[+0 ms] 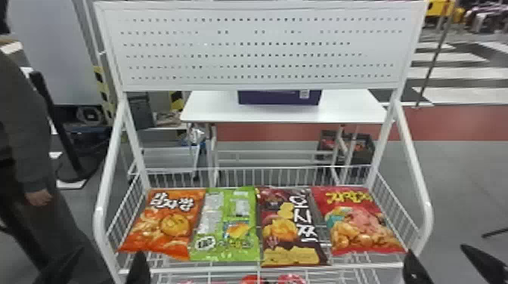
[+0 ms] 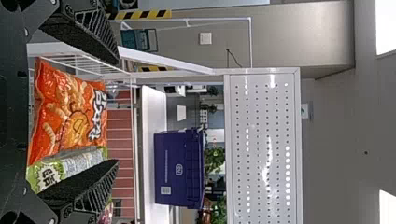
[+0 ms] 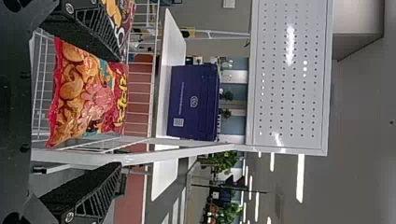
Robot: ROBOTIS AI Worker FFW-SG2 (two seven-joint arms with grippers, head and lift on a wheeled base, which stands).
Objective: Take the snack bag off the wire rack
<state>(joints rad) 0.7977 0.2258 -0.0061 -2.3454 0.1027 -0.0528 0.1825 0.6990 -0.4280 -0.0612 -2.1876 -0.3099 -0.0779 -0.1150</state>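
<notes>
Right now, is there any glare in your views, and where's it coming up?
Head view: the white perforated panel looks fairly evenly lit, with no strong streak; left wrist view: bright, broken streaks of glare on that panel; right wrist view: a bright streak on it too, small glints on the red snack bag, and glowing strip lights overhead.

White metal wire rack [image 1: 242,269], standing upright, its basket holding four filled snack bags flat in one row. From left to right: glossy orange bag [image 1: 166,224], bright green bag [image 1: 223,223], dark maroon bag [image 1: 279,230], red bag with yellow lettering [image 1: 359,223].
</notes>
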